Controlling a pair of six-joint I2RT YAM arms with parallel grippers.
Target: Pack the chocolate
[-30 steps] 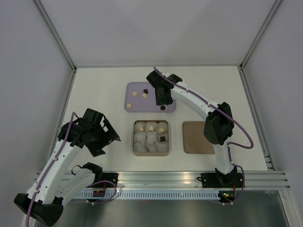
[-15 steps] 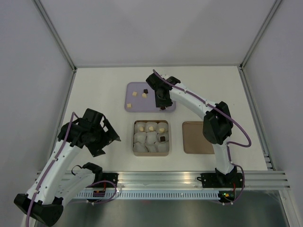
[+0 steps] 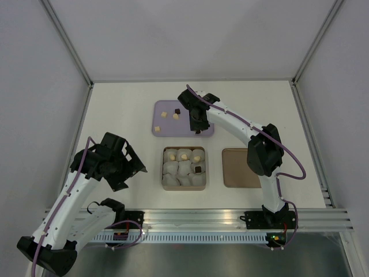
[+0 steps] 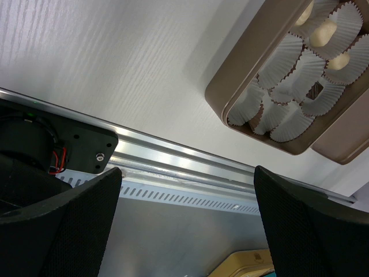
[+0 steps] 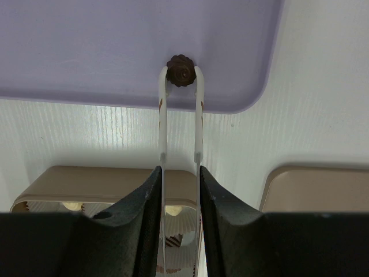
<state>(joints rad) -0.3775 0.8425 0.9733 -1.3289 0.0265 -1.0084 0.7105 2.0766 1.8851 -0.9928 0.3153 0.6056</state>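
Our right gripper (image 5: 180, 74) pinches a dark chocolate (image 5: 181, 68) at the near edge of the lavender tray (image 5: 86, 46), and the box (image 5: 86, 179) lies just beside that edge, toward the arm's base

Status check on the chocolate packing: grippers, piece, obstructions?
Right gripper shut on dark chocolate at purple tray's near edge. Left gripper open, clear of box. No obstruction seen.

You're pinching a dark, fluted round chocolate (image 5: 181, 70) between your right gripper's (image 5: 181, 73) fingertips; three tan pieces (image 3: 176, 116) and one dark are lying to its left.
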